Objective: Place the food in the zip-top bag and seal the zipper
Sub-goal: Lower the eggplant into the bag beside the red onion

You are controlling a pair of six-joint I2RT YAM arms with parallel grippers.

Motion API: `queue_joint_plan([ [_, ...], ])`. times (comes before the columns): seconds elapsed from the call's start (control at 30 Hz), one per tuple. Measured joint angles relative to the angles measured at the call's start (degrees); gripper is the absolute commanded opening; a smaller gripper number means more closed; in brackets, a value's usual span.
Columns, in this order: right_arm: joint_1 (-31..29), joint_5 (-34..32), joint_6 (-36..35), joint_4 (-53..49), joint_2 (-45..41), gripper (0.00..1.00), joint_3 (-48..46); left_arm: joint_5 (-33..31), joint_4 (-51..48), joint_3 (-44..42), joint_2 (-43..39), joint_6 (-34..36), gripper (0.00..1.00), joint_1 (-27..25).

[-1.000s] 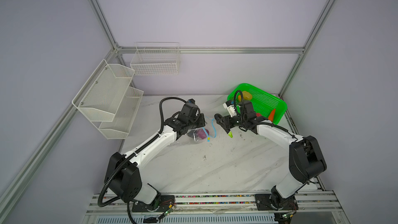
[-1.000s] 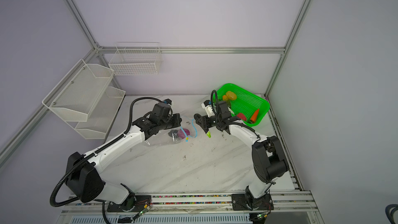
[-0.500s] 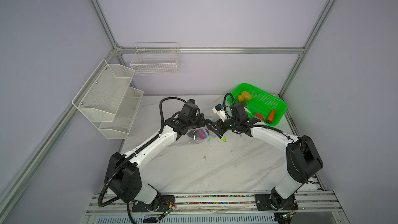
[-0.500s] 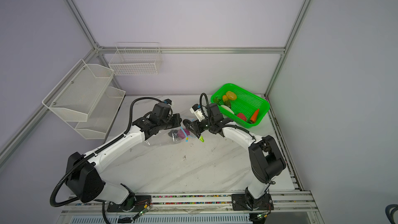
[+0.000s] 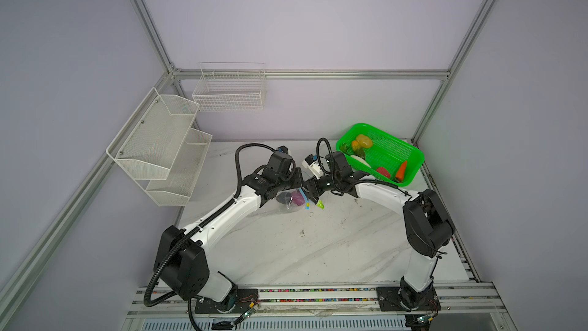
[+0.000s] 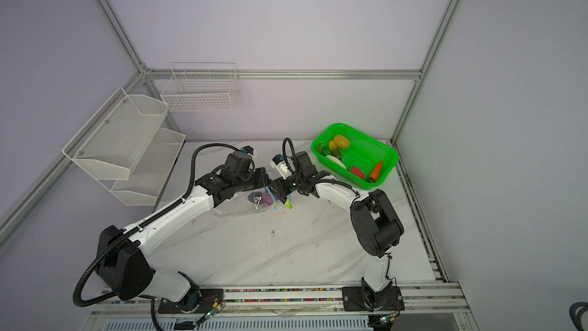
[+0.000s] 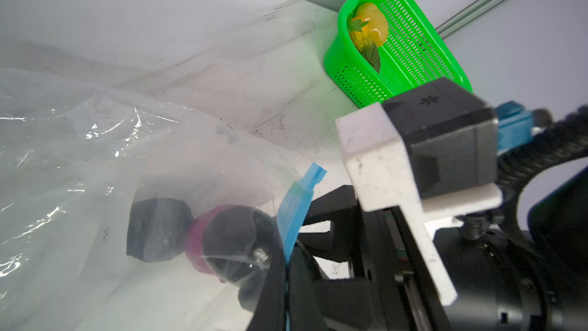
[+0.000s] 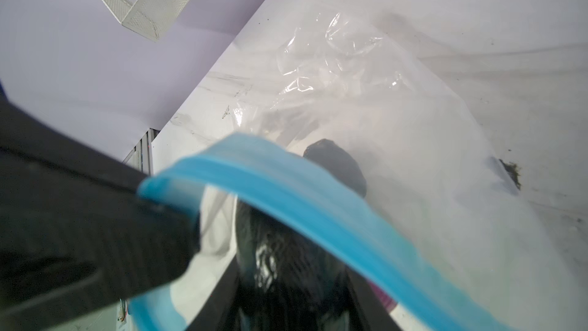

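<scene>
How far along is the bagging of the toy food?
Done: an avocado-like piece and a purple piece lie inside the zip-top bag. In hand: the left end effector pinches the zipper, the right end effector holds a dark piece at the bag's mouth. Left: carrot, red piece and yellow piece in the green basket, then sealing.

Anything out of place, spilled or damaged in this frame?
Only small things: the zip-top bag lies crumpled, its zipper pinched up by the left gripper, and a dark smudge marks the table nearby. Nothing looks damaged.
</scene>
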State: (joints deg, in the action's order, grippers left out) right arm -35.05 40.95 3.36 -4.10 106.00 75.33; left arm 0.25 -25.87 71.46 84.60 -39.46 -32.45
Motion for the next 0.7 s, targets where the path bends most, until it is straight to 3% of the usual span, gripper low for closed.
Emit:
queue_joint_plan([
  [0.7, -1.40, -0.20, 3.85, 6.56, 4.98, 0.50, 0.09, 0.17, 0.11, -0.13, -0.63, 0.00, 0.00, 0.00],
])
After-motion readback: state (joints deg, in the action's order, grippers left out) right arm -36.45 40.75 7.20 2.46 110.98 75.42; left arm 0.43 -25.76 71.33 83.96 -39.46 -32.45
